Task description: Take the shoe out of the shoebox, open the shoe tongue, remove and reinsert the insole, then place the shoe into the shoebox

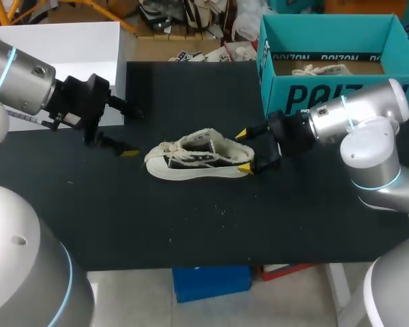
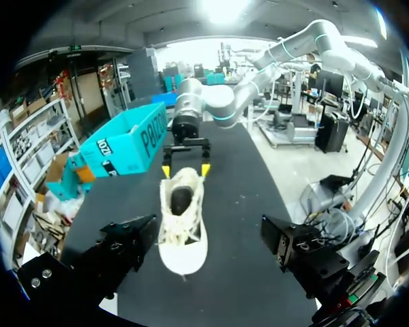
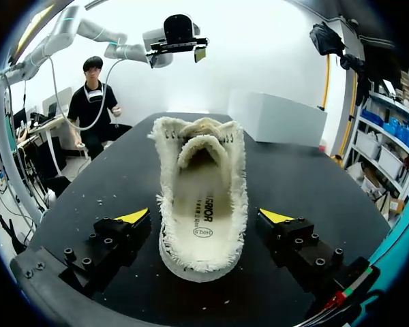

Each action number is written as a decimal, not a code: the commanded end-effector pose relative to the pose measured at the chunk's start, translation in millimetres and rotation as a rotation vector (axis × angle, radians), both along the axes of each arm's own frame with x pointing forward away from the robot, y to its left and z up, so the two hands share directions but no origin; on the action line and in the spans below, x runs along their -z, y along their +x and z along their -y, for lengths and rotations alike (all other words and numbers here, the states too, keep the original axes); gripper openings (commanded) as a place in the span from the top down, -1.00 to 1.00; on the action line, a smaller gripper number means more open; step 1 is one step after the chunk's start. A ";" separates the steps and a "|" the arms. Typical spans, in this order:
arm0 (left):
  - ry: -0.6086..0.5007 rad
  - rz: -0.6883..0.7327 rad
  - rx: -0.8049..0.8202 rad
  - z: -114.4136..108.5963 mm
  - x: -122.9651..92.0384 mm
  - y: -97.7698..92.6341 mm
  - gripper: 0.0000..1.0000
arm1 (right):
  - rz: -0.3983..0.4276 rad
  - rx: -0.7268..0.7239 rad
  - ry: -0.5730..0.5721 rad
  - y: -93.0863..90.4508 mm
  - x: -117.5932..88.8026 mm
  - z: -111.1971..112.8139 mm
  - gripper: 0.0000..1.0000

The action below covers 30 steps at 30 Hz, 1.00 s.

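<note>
Shoe [image 1: 198,160]: cream low sneaker with frayed edges. It lies on its sole a little above centre frame in the head view, out of the box, toe toward frame left and heel toward frame right. Laces are loose.

The right wrist view looks straight into the shoe opening. The insole [image 3: 203,218] is seated flat inside, and the tongue [image 3: 200,146] arches up at the far end of the opening.

Right gripper [image 1: 243,152] comes in from mid-right and sits at the heel. Its fingers are spread, one yellow tip on either side of the heel. The right wrist view shows a gap on both sides, so nothing is gripped.

Left gripper [image 1: 133,133] is left of centre, a short way off the toe. Its fingers are spread wide and hold nothing. In the left wrist view the shoe lies ahead of it, between the lines of its two fingers.

Black table [image 1: 191,225] is under all of this.

Teal shoebox [image 1: 327,92] stands open at upper right, behind the right arm. A second pale shoe [image 1: 324,69] lies inside it.
</note>
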State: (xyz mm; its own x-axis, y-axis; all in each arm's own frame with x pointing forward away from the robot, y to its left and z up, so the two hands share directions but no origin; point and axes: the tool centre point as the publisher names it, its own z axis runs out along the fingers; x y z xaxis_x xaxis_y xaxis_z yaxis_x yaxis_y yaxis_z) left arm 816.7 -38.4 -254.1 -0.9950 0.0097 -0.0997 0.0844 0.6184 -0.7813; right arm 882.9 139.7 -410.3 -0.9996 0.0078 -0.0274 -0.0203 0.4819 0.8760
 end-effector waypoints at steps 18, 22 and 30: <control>-0.001 0.005 -0.002 0.1 1.2 -0.7 -1.00 | -0.027 0.013 0.012 0.9 24.4 -10.0 -1.00; -0.001 0.005 -0.002 0.1 1.2 -0.7 -1.00 | -0.049 -0.006 -0.027 -0.1 30.2 -10.8 1.00; 0.029 0.029 -0.054 7.2 -11.1 -1.5 -1.00 | -0.049 -0.006 -0.027 -0.1 30.2 -10.8 1.00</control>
State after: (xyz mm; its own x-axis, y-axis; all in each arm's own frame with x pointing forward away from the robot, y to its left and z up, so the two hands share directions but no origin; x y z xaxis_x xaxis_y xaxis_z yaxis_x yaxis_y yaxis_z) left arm 822.8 -38.4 -250.7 -0.9931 -0.0129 -0.1167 0.0830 0.6261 -0.7753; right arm 881.4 148.0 -438.5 -0.9998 0.0025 0.0194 0.0180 0.5039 0.8636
